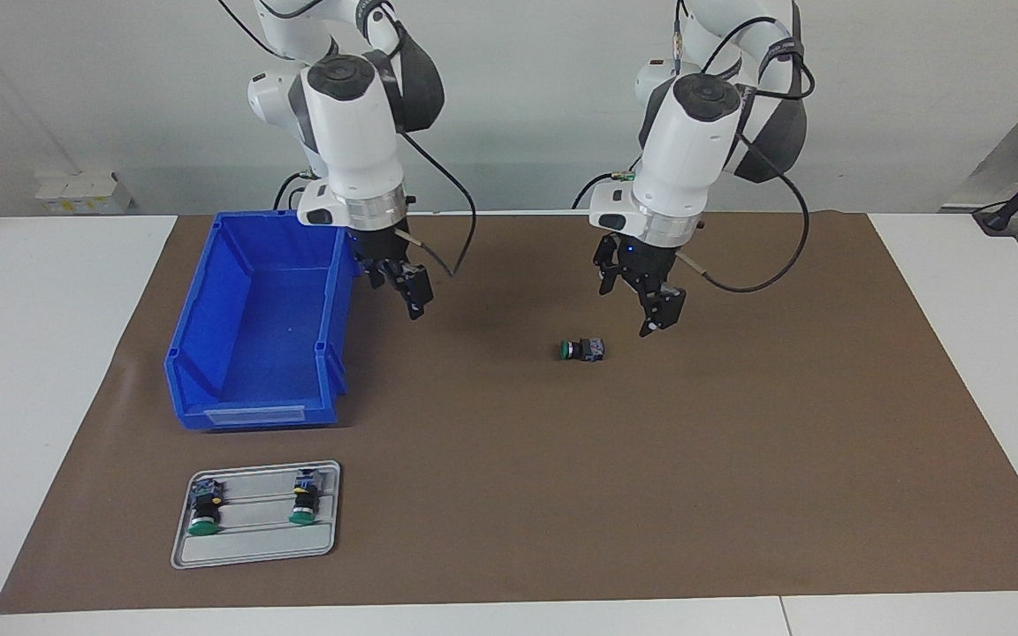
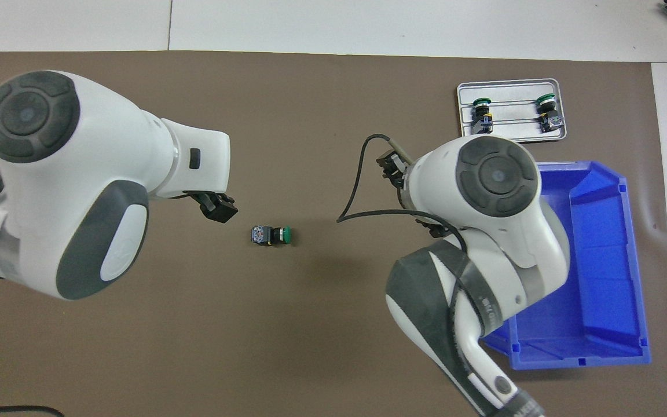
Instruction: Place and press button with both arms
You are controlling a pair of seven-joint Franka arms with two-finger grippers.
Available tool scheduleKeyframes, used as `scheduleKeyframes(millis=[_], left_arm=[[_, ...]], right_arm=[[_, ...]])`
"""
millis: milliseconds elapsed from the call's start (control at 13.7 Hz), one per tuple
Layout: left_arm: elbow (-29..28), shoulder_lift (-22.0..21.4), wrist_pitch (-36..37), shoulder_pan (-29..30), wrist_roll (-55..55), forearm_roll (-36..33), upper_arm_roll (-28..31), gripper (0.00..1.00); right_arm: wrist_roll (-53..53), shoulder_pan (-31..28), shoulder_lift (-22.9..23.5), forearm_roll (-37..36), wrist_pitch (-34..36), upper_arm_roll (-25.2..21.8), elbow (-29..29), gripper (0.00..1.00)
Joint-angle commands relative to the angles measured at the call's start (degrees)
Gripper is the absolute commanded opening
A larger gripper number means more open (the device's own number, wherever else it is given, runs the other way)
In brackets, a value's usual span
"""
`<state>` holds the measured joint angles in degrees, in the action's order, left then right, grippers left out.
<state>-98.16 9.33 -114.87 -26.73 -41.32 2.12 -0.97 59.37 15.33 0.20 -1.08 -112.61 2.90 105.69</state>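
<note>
With both arms hanging above the brown mat [image 1: 739, 459], I read the step in hand as the first pick: nothing is gripped yet. Button [image 1: 581, 351] lies on its side on the mat mid-table, green cap toward the right arm's end, grey-blue rear block toward the left arm's end, well apart from the blue bin [image 1: 208, 353] and from the grey tray [image 1: 253, 548], which holds two similar buttons and sits farther from the robots than the bin. Left gripper [image 1: 641, 296] hovers over the mat just beside the button, on the rear-block side, not touching it; fingers look spread and hold nothing. Right gripper [image 1: 403, 287] hangs beside the bin's wall near its tray-side corner; I can't tell how its fingers stand, and I see nothing in it. My call: take the button with the left, since it's nearest. I'd shift it over the black body, line the fingers across the cylinder, not along its length, then come straight down and close on the body between cap and block. Grabbing the cap risks a slip, and the part may roll if one finger lands first. Right arm I'd leave waiting until the button stands placed with its cap clear, then use it for the press.
</note>
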Motion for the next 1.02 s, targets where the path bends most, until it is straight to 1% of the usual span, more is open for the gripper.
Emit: scheduleKeyframes(millis=[0, 73, 218, 364, 437, 582, 800, 946], left_arm=[[-3.6, -0.7, -3.7, -2.2, -8.5, -0.2, 1.1, 1.0], [-5.0, -1.0, -3.7, -2.5, -9.1, -0.4, 1.1, 1.0], [-8.2, -1.1, -4.6, -4.4, -11.4, -2.7, 1.1, 1.0], [-11.0, -0.4, -7.3, -5.8, -11.9, -4.0, 1.1, 1.0], [-11.4, 0.6, -7.5, -6.9, -11.8, -5.5, 1.1, 1.0], [-13.2, 1.6, -8.1, -7.7, -11.8, -6.2, 1.1, 1.0], [-16.3, 1.7, -10.3, -8.8, -11.4, -6.2, 1.1, 1.0], [-17.1, 3.9, -11.9, -9.3, -10.2, -6.2, 1.1, 1.0]], right_arm=[[-15.8, -5.6, -3.6, 1.3, 2.0, 0.5, 1.5, 0.99], [-21.9, -6.9, -3.6, 1.4, 4.0, 0.1, -0.2, 0.99], [-30.4, -9.9, -2.8, 1.4, 9.2, 0.1, -4.9, 0.99], [-36.0, -11.6, -2.1, 1.4, 13.2, 0.0, -9.0, 0.99], [-38.7, -12.4, -1.3, 1.4, 14.8, 0.1, -10.8, 0.99], [-42.6, -13.2, 0.2, 1.5, 18.2, 0.1, -14.7, 0.99], [-45.5, -13.2, 0.4, 1.5, 19.4, 0.0, -15.3, 0.99], [-47.1, -13.2, 0.3, 1.4, 20.2, 0.0, -15.3, 1.0]])
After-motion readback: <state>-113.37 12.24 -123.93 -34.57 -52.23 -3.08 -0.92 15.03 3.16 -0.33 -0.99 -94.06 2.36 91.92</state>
